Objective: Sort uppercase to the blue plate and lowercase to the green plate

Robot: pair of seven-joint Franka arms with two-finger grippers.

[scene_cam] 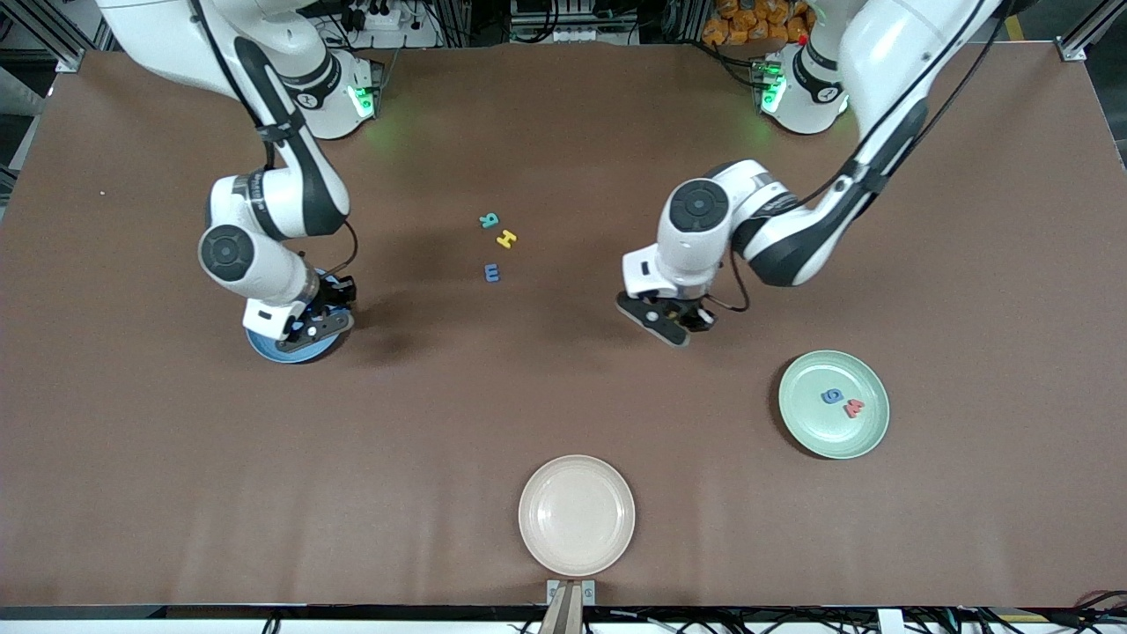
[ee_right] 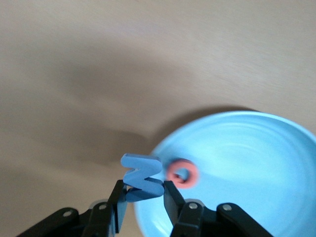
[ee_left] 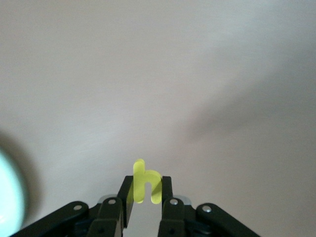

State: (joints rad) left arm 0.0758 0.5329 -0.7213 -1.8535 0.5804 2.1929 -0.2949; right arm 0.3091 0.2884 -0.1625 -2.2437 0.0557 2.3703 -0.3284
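- Cream plate lies nearest the front camera, at the middle of the tabletop; nothing is on it.
- Right hand hangs over the blue plate toward the right arm's end of the tabletop. In the right wrist view its fingers are narrow, pinching the blue letter above the plate's rim.
- Red Q lies flat inside the blue plate, close to the rim beside the held letter.
- Three letters lie loose mid-tabletop, farther from the front camera than both plates in use: teal R, yellow H just beside it, and a second blue letter nearer the camera; its shape cannot be told.
- Left hand is over bare tabletop, apart from the green plate. Its fingers are narrow, gripping the yellow h upright.
- Blue g and red w lie side by side in the green plate.
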